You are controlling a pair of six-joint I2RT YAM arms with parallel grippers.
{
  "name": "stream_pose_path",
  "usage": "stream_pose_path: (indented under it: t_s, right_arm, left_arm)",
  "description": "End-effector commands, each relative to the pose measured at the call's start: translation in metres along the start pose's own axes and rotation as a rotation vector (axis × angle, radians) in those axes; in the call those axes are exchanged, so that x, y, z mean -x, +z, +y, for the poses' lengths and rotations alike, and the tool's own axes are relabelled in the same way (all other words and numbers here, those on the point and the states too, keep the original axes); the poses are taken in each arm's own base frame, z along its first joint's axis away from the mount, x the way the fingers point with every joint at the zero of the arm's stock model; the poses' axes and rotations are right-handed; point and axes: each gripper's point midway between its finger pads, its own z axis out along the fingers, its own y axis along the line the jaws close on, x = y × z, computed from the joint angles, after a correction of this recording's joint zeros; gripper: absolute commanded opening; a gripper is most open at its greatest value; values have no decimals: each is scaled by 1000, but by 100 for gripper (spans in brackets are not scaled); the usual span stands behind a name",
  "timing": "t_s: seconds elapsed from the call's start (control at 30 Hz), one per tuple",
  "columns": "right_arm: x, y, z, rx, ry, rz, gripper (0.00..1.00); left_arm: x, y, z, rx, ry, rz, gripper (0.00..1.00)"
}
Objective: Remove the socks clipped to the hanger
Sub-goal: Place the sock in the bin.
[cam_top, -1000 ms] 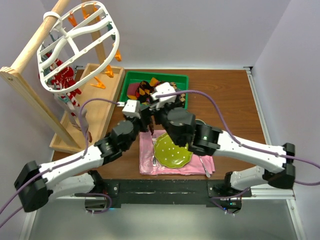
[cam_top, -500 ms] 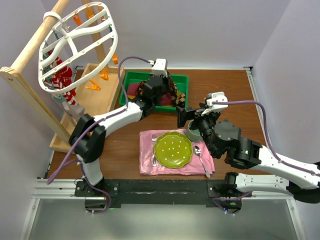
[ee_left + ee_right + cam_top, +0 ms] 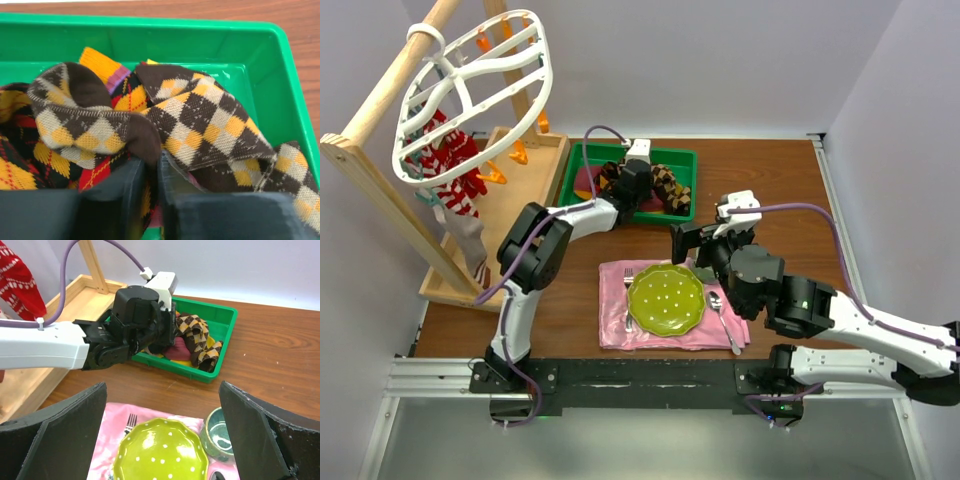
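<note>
Left claw point(image 3: 638, 192) over green tray point(image 3: 670, 150) (argyle socks point(image 3: 670, 187) inside)

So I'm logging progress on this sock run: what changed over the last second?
The left gripper swung from the table's middle out into the green plastic tray, its nearly closed fingers at the brown argyle socks. The right gripper drew back rightward and hovers open. The white oval plastic hanger keeps its red-and-white striped sock clipped.

The left arm point(image 3: 570, 215) reaches from lower left to top centre, with the left gripper point(image 3: 152, 172) fingers point(image 3: 125, 200) nearly together. The right arm point(image 3: 840, 315) folds across lower right, with the right gripper point(image 3: 162, 387) spread wide.
</note>
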Motion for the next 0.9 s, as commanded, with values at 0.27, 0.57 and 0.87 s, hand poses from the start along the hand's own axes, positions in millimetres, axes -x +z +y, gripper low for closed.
stream_pose_path:
  t_s: [0.27,0.57,0.87]
  right_arm:
    - [6,8,16,22,12,5,98]
    - [11,11,28,54,17,2,98]
    - [9,19,66,226,31,6,98]
  left_arm:
    - [77,-58,-17,-137,-72,-172,67]
    - [48,-93,-29,-216,-79,-142,73]
    - [3,-166,-43,-288,-108,-99,73]
